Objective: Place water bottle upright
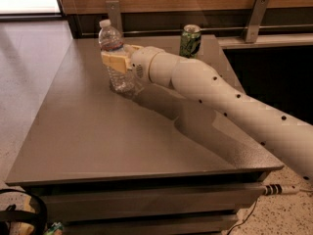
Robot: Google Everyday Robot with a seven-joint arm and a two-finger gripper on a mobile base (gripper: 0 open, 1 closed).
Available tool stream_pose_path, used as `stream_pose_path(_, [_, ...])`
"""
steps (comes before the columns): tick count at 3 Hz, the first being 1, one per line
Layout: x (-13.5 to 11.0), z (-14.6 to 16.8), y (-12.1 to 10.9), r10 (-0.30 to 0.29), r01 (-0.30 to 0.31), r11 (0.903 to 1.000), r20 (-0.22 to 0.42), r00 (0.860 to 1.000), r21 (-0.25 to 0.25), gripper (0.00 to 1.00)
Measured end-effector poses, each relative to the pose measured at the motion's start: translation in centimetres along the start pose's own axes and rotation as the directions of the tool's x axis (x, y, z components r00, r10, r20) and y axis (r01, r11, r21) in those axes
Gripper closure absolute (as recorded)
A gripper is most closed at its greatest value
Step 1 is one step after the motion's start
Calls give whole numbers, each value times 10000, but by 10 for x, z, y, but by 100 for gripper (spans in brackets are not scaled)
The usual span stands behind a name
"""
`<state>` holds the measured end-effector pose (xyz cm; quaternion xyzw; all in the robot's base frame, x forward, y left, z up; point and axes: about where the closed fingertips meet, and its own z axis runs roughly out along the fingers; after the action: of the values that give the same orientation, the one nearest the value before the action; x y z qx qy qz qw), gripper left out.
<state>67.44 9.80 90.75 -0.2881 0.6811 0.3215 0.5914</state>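
Note:
The water bottle (115, 58) is a clear ribbed plastic bottle with a white cap and a thin reddish label band. It stands upright on the grey table (98, 131), its base on or just above the surface. My gripper (117, 58) reaches in from the right on a white arm. Its tan fingers (115, 61) sit on either side of the bottle's middle and are shut on it.
A green drink can (190, 40) stands upright at the back of the table, to the right of the bottle. Behind the table runs a wooden wall panel with metal brackets (255, 16). The white arm crosses the table's right half. Cables lie on the floor below.

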Motion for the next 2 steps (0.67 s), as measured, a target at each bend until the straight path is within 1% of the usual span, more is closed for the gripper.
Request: stream_pose_path(2, [-4,0,0,0,0,10000,0,10000,-1,100])
